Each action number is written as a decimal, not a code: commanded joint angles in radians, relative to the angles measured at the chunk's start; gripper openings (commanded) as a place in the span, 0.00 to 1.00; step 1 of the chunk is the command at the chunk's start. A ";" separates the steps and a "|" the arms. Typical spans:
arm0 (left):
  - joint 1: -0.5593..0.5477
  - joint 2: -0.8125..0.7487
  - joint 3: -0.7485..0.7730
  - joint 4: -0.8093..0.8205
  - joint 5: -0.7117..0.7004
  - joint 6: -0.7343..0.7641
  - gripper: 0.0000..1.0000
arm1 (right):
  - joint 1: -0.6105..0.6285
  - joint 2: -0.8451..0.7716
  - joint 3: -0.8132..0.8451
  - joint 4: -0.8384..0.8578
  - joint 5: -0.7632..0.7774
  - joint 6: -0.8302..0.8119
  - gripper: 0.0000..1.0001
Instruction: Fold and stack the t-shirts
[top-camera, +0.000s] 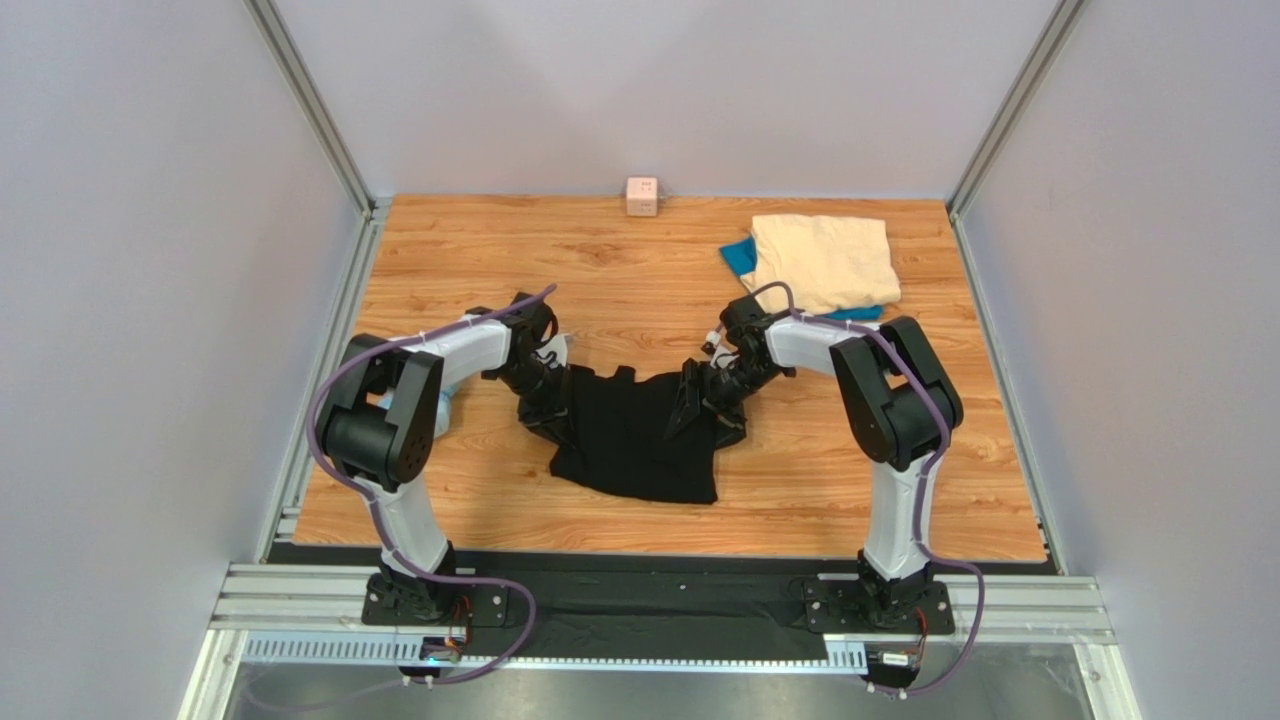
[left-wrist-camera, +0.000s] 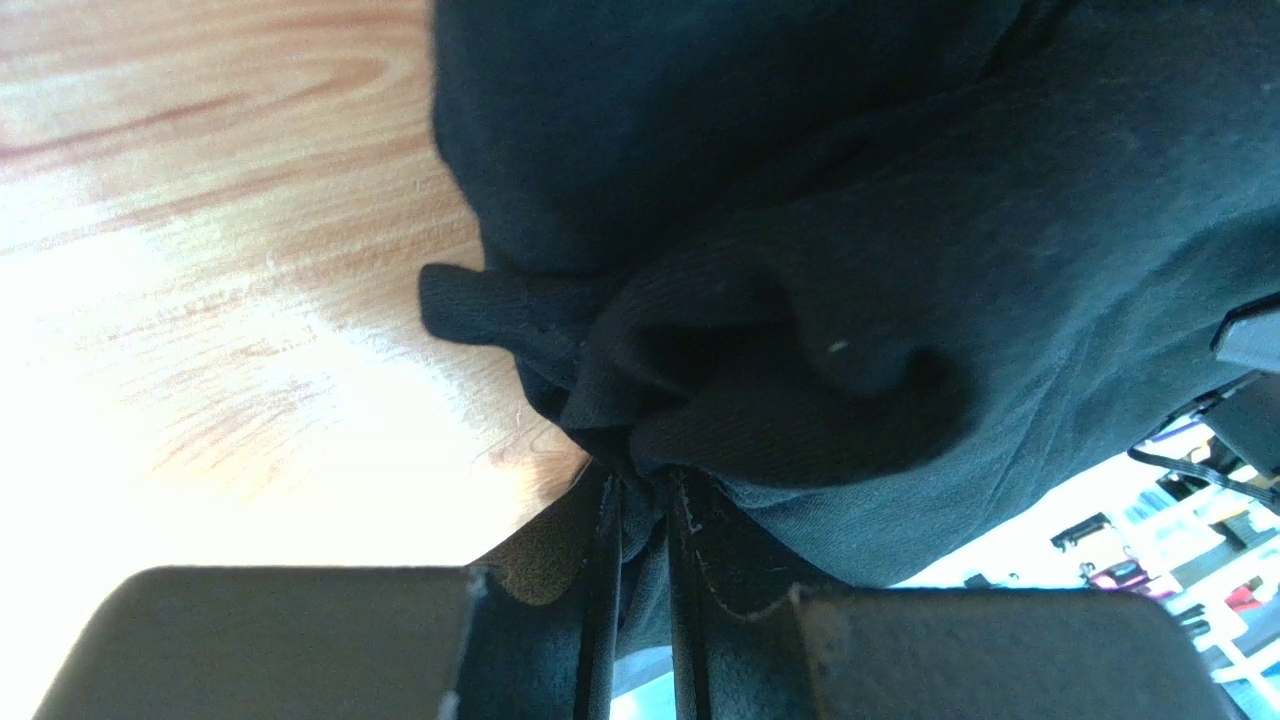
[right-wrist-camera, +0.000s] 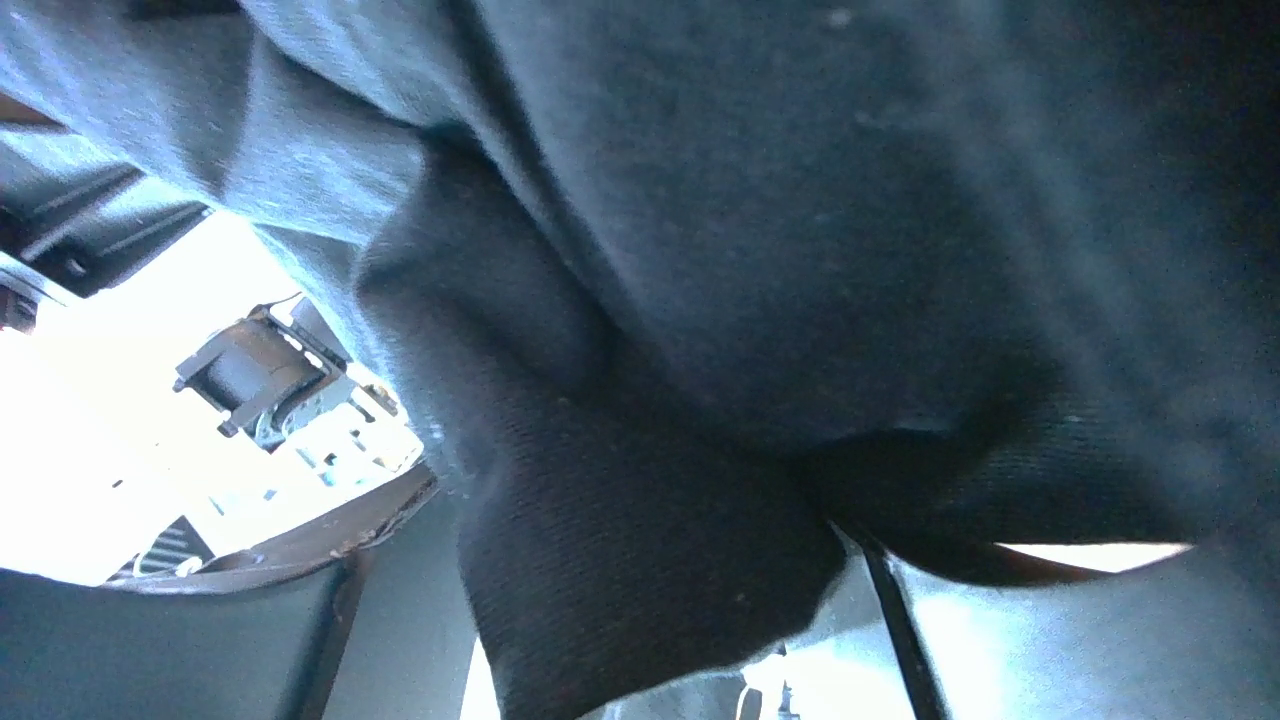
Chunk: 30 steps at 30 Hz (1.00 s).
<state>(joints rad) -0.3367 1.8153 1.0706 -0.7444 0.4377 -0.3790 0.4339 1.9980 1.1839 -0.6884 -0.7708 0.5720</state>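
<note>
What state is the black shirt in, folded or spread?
Neither: the black shirt sags bunched between the left gripper, which pinches its upper edge, and the still open right gripper, lower part on the table.

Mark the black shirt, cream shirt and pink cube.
black shirt (top-camera: 639, 443), top external view, middle of its body.
cream shirt (top-camera: 824, 258), top external view, centre of folded cloth.
pink cube (top-camera: 642, 195), top external view, front face.

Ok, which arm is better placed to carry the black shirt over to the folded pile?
Probably right. The cream shirt on the blue shirt lies far right, just beyond the right hand; the left hand grips the other side of the black shirt, farther off.
</note>
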 joint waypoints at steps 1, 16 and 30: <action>0.002 -0.030 -0.027 0.004 -0.030 0.000 0.20 | 0.012 0.082 0.045 0.165 0.242 -0.037 0.68; 0.002 -0.024 -0.038 0.011 -0.020 -0.006 0.20 | 0.026 0.179 0.129 0.242 0.119 0.003 0.21; 0.002 -0.206 -0.051 -0.081 -0.230 -0.090 0.31 | -0.037 0.226 0.623 -0.160 0.346 -0.245 0.00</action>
<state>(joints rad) -0.3332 1.6989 1.0142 -0.7486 0.3317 -0.4358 0.4480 2.2181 1.6650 -0.7799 -0.5842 0.4316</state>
